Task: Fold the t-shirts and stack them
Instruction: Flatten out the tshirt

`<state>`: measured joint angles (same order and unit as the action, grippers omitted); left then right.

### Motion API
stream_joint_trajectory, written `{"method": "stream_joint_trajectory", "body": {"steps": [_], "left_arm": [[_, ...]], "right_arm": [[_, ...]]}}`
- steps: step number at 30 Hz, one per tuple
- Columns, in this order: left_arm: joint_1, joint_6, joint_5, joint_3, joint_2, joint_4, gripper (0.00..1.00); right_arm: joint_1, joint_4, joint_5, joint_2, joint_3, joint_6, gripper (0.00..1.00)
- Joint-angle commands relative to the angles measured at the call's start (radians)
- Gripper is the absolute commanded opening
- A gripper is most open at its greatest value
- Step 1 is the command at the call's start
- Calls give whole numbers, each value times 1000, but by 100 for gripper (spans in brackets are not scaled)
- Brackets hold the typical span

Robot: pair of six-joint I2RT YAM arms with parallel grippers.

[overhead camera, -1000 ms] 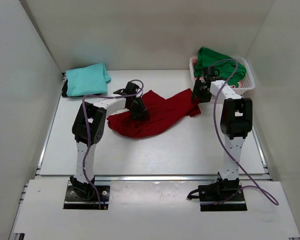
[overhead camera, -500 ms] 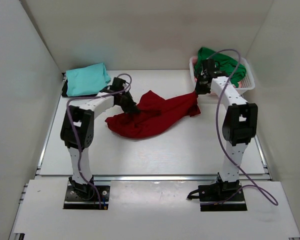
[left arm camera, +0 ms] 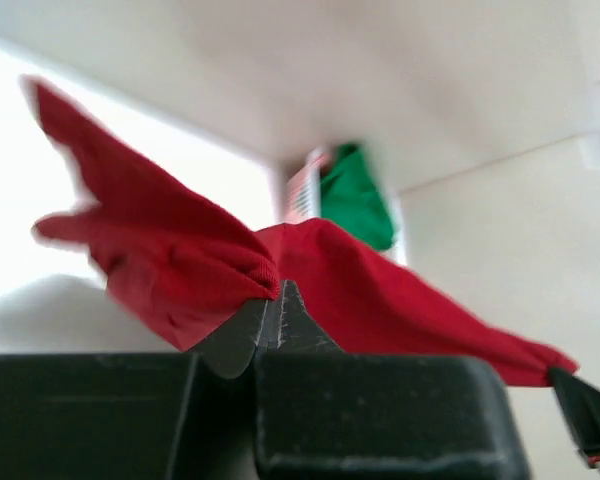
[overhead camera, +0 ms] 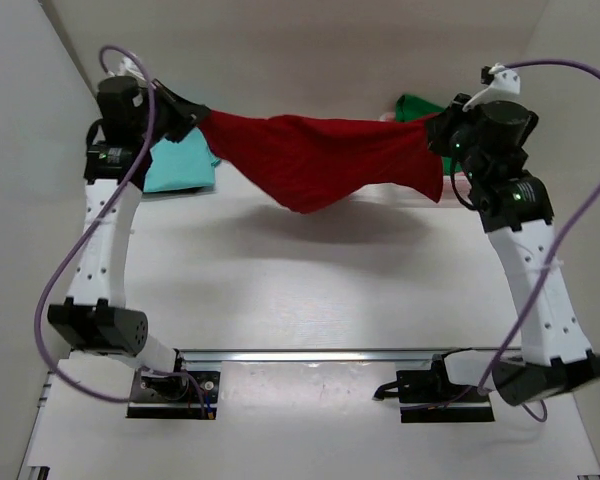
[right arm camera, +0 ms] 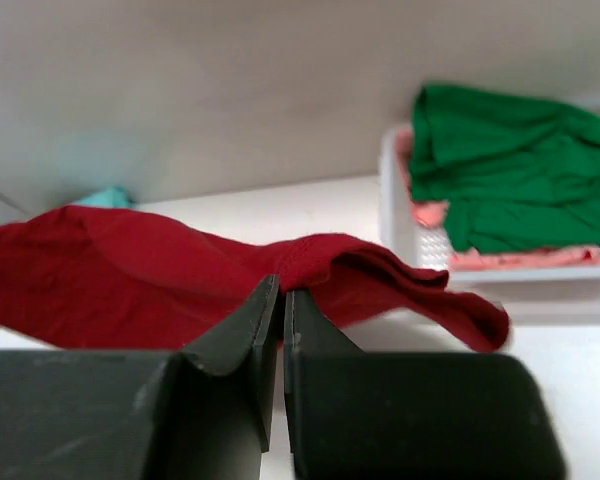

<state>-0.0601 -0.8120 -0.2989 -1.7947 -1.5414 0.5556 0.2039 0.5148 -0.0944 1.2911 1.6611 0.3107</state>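
top external: dark red t-shirt (overhead camera: 315, 160) clenched between left tool (overhead camera: 192, 114) and right tool (overhead camera: 442, 136), teal t-shirt (overhead camera: 183, 162) below

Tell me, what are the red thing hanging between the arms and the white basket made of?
The dark red t-shirt looks like soft, matte cloth: it sags and creases where it hangs. The white basket seems to be stiff plastic, judging by its lattice wall.

dark red t-shirt (overhead camera: 315, 160), teal t-shirt (overhead camera: 178, 166), green t-shirt (right arm camera: 510, 160)
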Motion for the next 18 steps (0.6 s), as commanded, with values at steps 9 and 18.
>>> {"method": "stream_joint_trajectory", "body": {"steps": [9,18], "left_arm": [[118,20,86,-267,165,119,0],[172,-84,-258,-292,-176,0,0]], "right_arm": [[33,73,79,-66,124,24,1],[-104,247,514,422,360,91,0]]}}
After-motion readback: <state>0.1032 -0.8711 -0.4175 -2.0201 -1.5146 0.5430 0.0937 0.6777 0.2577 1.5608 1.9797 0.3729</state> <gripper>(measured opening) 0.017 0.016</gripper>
